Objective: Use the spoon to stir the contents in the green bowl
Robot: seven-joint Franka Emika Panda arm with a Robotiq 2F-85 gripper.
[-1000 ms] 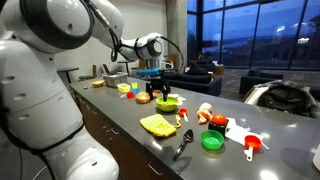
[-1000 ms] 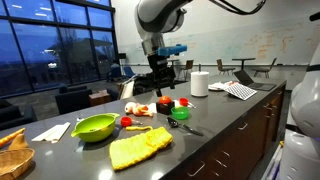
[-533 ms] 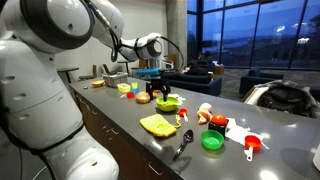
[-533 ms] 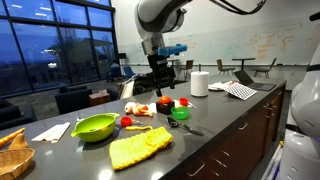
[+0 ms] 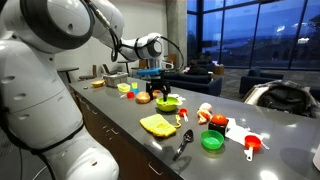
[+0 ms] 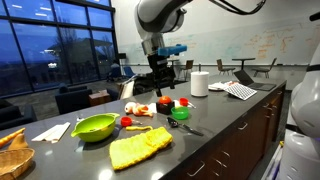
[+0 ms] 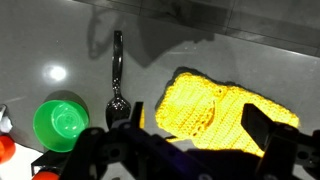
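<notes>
near the front edge of the bench [image 5: 120,110] we see the spoon [image 5: 183,144] lying flat between the cloth [image 5: 157,124] and the green bowl [image 5: 211,141]; the gripper [image 5: 158,93] hangs above, jaws apart, empty.

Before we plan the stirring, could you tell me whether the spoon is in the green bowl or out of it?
Out: the spoon lies flat on the counter beside the green bowl.
</notes>
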